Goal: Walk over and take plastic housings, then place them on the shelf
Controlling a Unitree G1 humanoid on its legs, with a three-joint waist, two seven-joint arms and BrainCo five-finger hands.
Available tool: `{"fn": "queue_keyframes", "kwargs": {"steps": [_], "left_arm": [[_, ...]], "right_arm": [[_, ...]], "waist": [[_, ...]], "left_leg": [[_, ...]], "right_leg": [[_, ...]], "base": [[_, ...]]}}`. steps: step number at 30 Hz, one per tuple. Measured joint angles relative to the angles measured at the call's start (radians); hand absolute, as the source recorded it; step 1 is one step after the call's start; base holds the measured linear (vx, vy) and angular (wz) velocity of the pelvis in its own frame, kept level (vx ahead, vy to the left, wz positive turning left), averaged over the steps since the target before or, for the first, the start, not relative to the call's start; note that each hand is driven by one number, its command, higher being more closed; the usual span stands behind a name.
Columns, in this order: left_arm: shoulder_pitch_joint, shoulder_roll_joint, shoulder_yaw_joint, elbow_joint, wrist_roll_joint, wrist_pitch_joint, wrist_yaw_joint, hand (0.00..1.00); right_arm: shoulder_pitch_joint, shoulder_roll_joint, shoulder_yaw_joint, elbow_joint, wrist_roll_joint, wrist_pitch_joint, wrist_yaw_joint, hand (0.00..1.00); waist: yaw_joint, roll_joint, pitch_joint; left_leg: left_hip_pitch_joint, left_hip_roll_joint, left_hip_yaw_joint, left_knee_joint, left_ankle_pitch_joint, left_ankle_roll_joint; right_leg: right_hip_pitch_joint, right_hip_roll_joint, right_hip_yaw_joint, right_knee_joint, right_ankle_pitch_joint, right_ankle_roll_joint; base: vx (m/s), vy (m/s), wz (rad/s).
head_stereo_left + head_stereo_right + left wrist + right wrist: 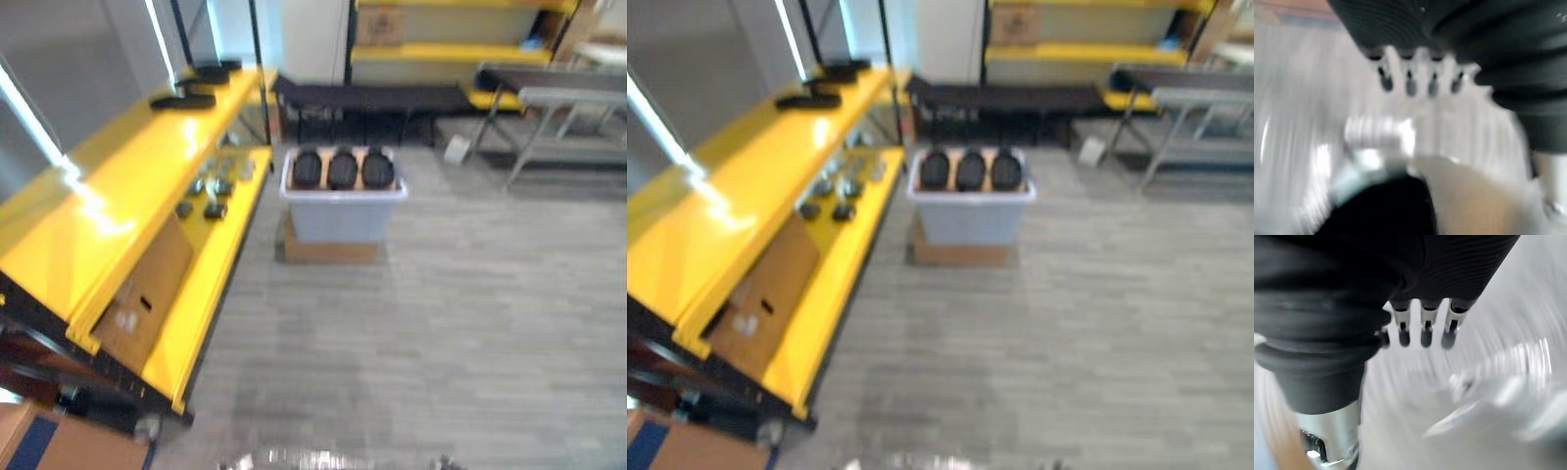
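**A:** Where are the plastic housings?

**B:** Three black plastic housings (341, 168) stand side by side in a pale blue-grey bin (343, 217), at about 12 o'clock across the grey floor (441, 323). The bin rests on a flat cardboard box (331, 252).

**A:** And the shelf?

**B:** The yellow shelf (108, 191) runs from 7 o'clock up to 11 o'clock. Small dark parts (211, 186) lie on its lower level, just beside the bin. A cardboard sheet (147, 294) leans between the levels at 8 o'clock. Flat black pieces (183, 100) sit on the top level at 11 o'clock.

**A:** The hands?

**B:** In its own wrist view, the left robot hand (1409, 78) has its fingers loose in a row, with nothing in them. The right robot hand (1425, 325) looks the same, relaxed and empty, over the blurred floor.
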Motion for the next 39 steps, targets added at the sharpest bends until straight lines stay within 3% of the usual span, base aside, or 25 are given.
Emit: {"fn": "queue_keyframes", "kwargs": {"steps": [7, 16, 20, 26, 30, 33, 34, 35, 36, 38, 39], "left_arm": [[-0.007, -0.011, 0.029, 0.013, -0.064, 0.005, -0.016, 0.00], [-0.012, -0.008, 0.029, 0.013, -0.072, 0.005, -0.020, 0.00], [-0.014, -0.008, 0.031, 0.015, -0.069, 0.006, -0.016, 0.00], [-0.018, -0.010, 0.030, 0.024, -0.061, 0.005, 0.018, 0.00], [-0.027, -0.004, 0.022, 0.029, -0.061, 0.006, 0.028, 0.00], [-0.031, 0.015, -0.009, 0.031, -0.059, 0.005, 0.044, 0.00], [-0.044, 0.016, -0.016, 0.032, -0.053, 0.007, 0.055, 0.00], [-0.049, 0.014, -0.016, 0.033, -0.053, 0.007, 0.058, 0.00], [-0.054, 0.016, -0.016, 0.033, -0.052, 0.006, 0.059, 0.00], [-0.075, 0.024, -0.013, 0.034, -0.050, 0.010, 0.059, 0.00], [-0.082, 0.031, -0.012, 0.033, -0.051, 0.014, 0.059, 0.00]], "right_arm": [[-0.002, 0.028, -0.069, 0.036, 0.014, 0.014, 0.008, 0.00], [-0.043, 0.046, -0.071, 0.035, 0.006, 0.023, 0.018, 0.00], [-0.051, 0.048, -0.096, 0.028, -0.199, -0.015, 0.022, 0.00], [-0.044, 0.038, -0.064, 0.024, -0.204, -0.028, 0.017, 0.00], [-0.038, 0.038, -0.065, 0.010, -0.200, -0.038, 0.013, 0.00], [-0.019, 0.051, -0.068, 0.004, -0.176, -0.054, 0.013, 0.00], [-0.022, 0.047, -0.068, -0.001, -0.162, -0.055, 0.015, 0.00], [-0.018, 0.046, -0.069, -0.001, -0.162, -0.055, 0.015, 0.00], [-0.015, 0.046, -0.067, 0.002, -0.163, -0.055, 0.014, 0.00], [-0.005, 0.057, -0.067, 0.003, -0.165, -0.054, 0.014, 0.00], [0.007, 0.064, -0.067, 0.004, -0.168, -0.053, 0.014, 0.00]], "waist": [[-0.002, -0.010, 0.001], [-0.002, -0.024, 0.021], [-0.002, -0.026, 0.029], [-0.004, -0.033, 0.036], [-0.006, -0.040, 0.040], [-0.022, -0.058, 0.070], [-0.034, -0.048, 0.092], [-0.034, -0.044, 0.101], [-0.030, -0.036, 0.108], [-0.030, -0.045, 0.123], [-0.028, -0.052, 0.126]], "left_leg": [[0.074, -0.026, 0.022, -0.147, 0.074, 0.008], [0.125, -0.034, 0.033, -0.194, 0.082, 0.006], [0.144, -0.038, 0.049, -0.221, 0.092, 0.004], [0.145, -0.049, 0.046, -0.234, 0.104, 0.015], [0.123, -0.074, 0.041, -0.236, 0.092, 0.032], [0.131, -0.100, 0.007, -0.236, 0.075, 0.067], [0.147, -0.090, -0.005, -0.232, 0.074, 0.077], [0.160, -0.076, -0.005, -0.230, 0.068, 0.080], [0.166, -0.060, -0.002, -0.225, 0.061, 0.077], [0.164, -0.015, 0.002, -0.184, 0.037, 0.052], [0.165, 0.011, 0.005, -0.145, 0.017, 0.033]], "right_leg": [[0.043, -0.003, -0.011, -0.074, 0.039, 0.014], [0.072, -0.005, -0.010, -0.086, 0.041, 0.029], [0.072, -0.006, -0.008, -0.082, 0.039, 0.032], [0.064, -0.017, -0.014, -0.070, 0.028, 0.039], [-0.027, -0.068, -0.016, 0.081, -0.061, 0.056], [-0.079, -0.125, -0.012, 0.244, -0.087, 0.100], [-0.141, -0.138, -0.011, 0.373, -0.108, 0.082], [-0.154, -0.132, -0.012, 0.401, -0.127, 0.059], [-0.178, -0.121, -0.011, 0.405, -0.146, 0.051], [-0.226, -0.093, -0.009, 0.373, -0.145, 0.045], [-0.248, -0.082, -0.011, 0.334, -0.132, 0.062]], "base": [[0.11, 0.035, 0.03], [0.05, 0.029, -0.02], [-0.05, 0.013, -0.10], [-0.08, 0.013, 0.03], [-0.05, 0.077, 0.07], [0.06, 0.094, 0.19], [0.10, 0.077, 0.29], [0.12, 0.082, 0.11], [0.13, 0.056, -0.01], [0.18, 0.029, 0.03], [0.21, 0.001, 0.02]]}}
